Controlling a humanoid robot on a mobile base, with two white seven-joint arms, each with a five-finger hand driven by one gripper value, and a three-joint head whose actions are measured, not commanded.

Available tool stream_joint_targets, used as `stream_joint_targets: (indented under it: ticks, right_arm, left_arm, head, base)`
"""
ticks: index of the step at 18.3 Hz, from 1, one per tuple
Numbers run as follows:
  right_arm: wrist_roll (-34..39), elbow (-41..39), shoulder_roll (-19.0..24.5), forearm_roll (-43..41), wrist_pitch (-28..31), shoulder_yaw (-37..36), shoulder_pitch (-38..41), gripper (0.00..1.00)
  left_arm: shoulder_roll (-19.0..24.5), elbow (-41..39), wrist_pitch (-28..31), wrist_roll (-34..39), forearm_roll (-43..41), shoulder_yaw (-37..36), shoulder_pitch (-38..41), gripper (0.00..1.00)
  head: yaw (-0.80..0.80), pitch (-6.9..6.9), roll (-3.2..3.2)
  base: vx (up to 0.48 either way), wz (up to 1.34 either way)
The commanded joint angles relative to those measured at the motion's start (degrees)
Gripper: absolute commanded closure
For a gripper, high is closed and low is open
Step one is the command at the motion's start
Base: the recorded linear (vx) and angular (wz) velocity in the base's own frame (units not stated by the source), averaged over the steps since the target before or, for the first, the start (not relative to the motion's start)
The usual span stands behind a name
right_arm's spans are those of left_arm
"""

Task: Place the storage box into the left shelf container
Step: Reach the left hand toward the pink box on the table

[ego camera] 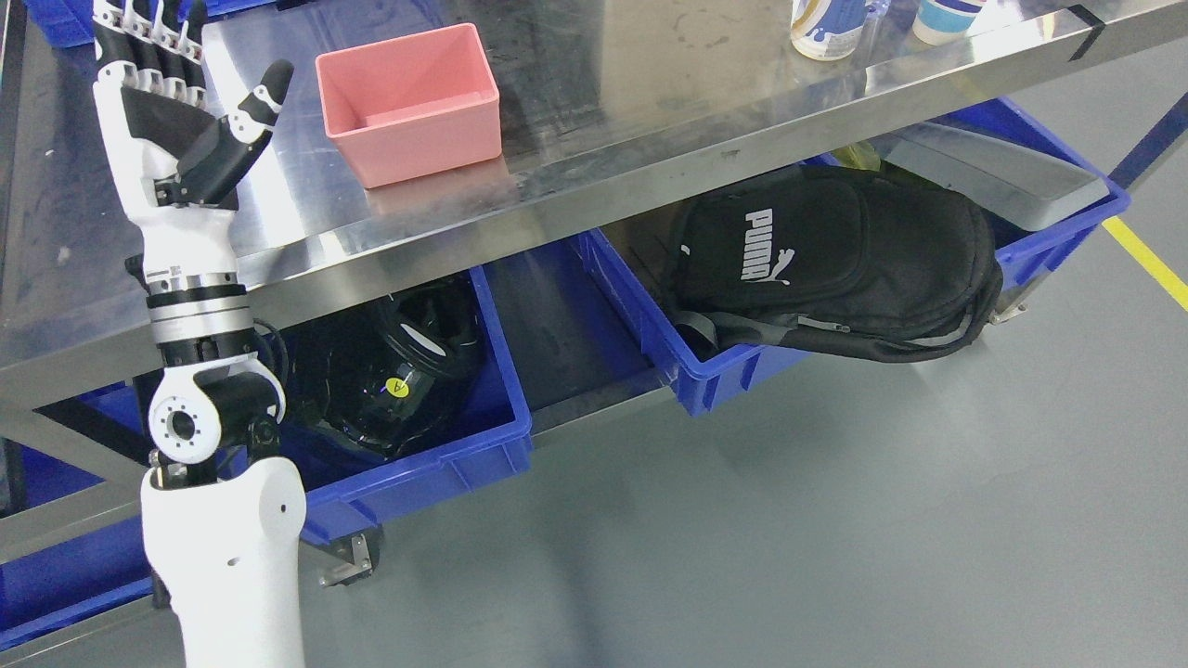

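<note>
Left: white forearm rising from the bottom edge, ending in the left hand (176,102) held upright over the steel table (650,139). Fingers straight and together, pointing up toward the top edge; thumb (251,116) splayed out to the right. Palm open and released, holding nothing, touching nothing visible. Just right of the thumb, apart from it: pink box (408,102), upright on the tabletop, open side up, nothing inside, its reflection showing on the steel in front of it. Under the table, lower left: left blue bin (483,445) on the lower shelf, holding a glossy black helmet (390,371) with a small round yellow sticker (397,387); mark on the sticker too small to read. Strip of bare shelf between the two bins. Further right: right blue bin (705,380) with a black backpack (835,260) lying in it and bulging over the front rim, white "PUMA" lettering and the leaping-cat logo readable on the pocket. Behind the backpack, a grey tray (1002,176) lying tilted across the bin's far corner. Top right, on the tabletop: two cups (826,28), cut off by the frame, blue and white print not legible. Far right on the grey floor: yellow line (1151,260). Right hand out of sight.
</note>
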Motion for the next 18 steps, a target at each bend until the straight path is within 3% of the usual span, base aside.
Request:
stream_joint_targets:
  ticks: [1, 4, 9, 13, 15, 18]
  right_arm:
    - [-0.18, -1.0, -1.0, -0.09, 0.03, -0.17, -0.35, 0.0]
    - [-0.27, -1.0, -1.0, -0.09, 0.03, -0.17, -0.35, 0.0]
    - [-0.18, -1.0, -1.0, -0.09, 0.03, -0.17, -0.35, 0.0]
    - [-0.27, -1.0, -1.0, -0.09, 0.03, -0.17, -0.35, 0.0]
    - [-0.27, -1.0, -1.0, -0.09, 0.03, -0.17, -0.35, 0.0]
    - [-0.18, -1.0, -1.0, -0.09, 0.03, -0.17, -0.35, 0.0]
  left_arm:
    - [1.0, -1.34, -1.75, -0.53, 0.02, 2.99, 3.05, 0.0]
    - [1.48, -0.82, -0.7, -6.14, -0.07, 2.64, -1.68, 0.0]
    - [19.73, 3.3, 8.78, -23.62, -1.65, -1.74, -13.19, 0.0]
    - [32.58, 5.42, 9.15, -33.21, -8.4, -13.31, -16.72, 0.0]
    - [34.71, 7.43, 9.23, -36.21, -13.23, -20.43, -20.4, 0.0]
    - [34.37, 13.93, 9.41, -38.76, -17.99, -26.44, -24.97, 0.01]
  head:
    - [0.0, 0.0, 0.0]
    - [0.0, 0.0, 0.0]
    - [0.0, 0.0, 0.0]
    - [0.0, 0.0, 0.0]
    - [0.0, 0.0, 0.0]
    - [0.0, 0.0, 0.0]
  base:
    - [0.015, 0.0]
    - [0.0, 0.0]
    - [-0.015, 0.0]
    - [-0.024, 0.0]
    - [-0.016, 0.01]
    - [-0.006, 0.01]
